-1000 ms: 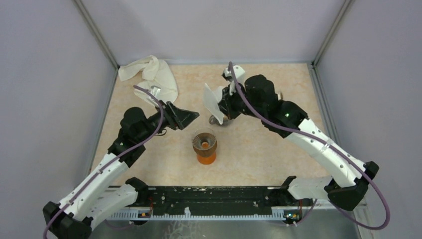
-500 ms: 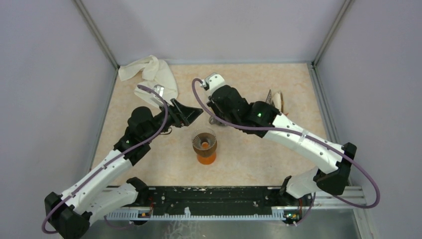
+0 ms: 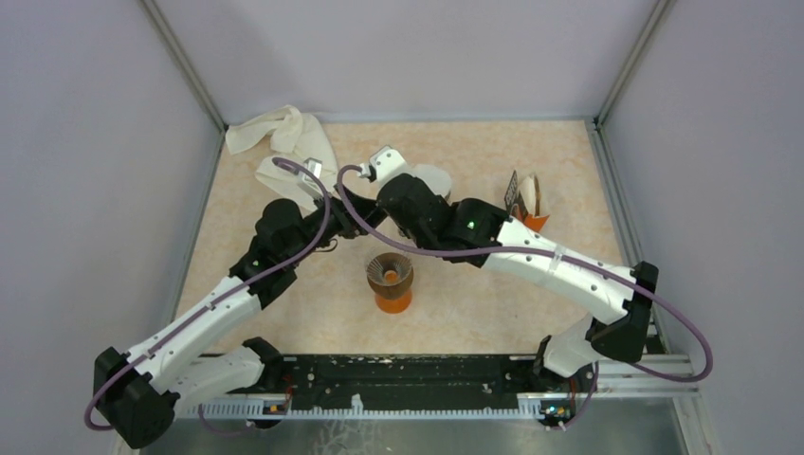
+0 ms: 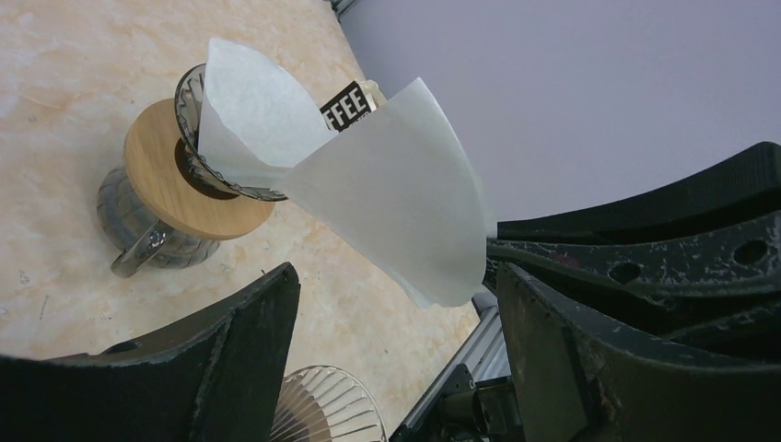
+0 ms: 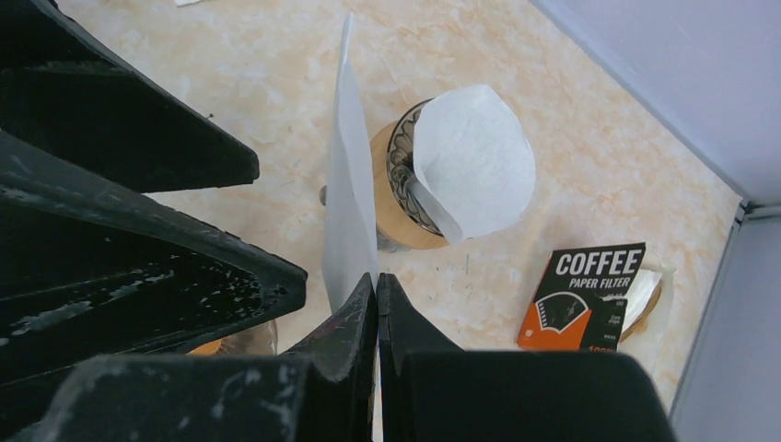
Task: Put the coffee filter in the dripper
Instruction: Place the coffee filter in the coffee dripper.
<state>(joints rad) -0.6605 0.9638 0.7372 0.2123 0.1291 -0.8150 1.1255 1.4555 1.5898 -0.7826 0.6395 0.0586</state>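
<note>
Pinched shut, the right end effector [image 5: 378, 299] grips a white coffee filter [image 5: 348, 184] by its lower edge. It holds the paper in the air, upright, so its own camera sees the paper edge-on. The left end effector [image 4: 394, 270] faces it with fingers spread wide and nothing between them. Its tips are close to the filter's flat face, but no contact shows. From the left wrist, the held filter fans out broadly and covers part of a wood-collared glass dripper [image 4: 175, 175] standing on the table [image 3: 474, 294] behind it. That dripper already carries a second filter [image 5: 474, 157] folded inside its rim. A ribbed dripper [image 3: 390, 273] on an orange base sits alone near the middle of the table, below and in front of both end effectors, with no paper in it. Its clear ribbed edge also shows at the bottom of the left wrist view. In the overhead view the right arm reaches across the table and hides nearly all of the wood-collared dripper. The two wrists crowd together just behind the ribbed dripper. A black and orange coffee filter box [image 5: 580, 295] lies toward the right wall, well apart from both drippers. A crumpled cream cloth [image 3: 284, 142] lies in the far left corner, just behind the left arm's wrist.
</note>
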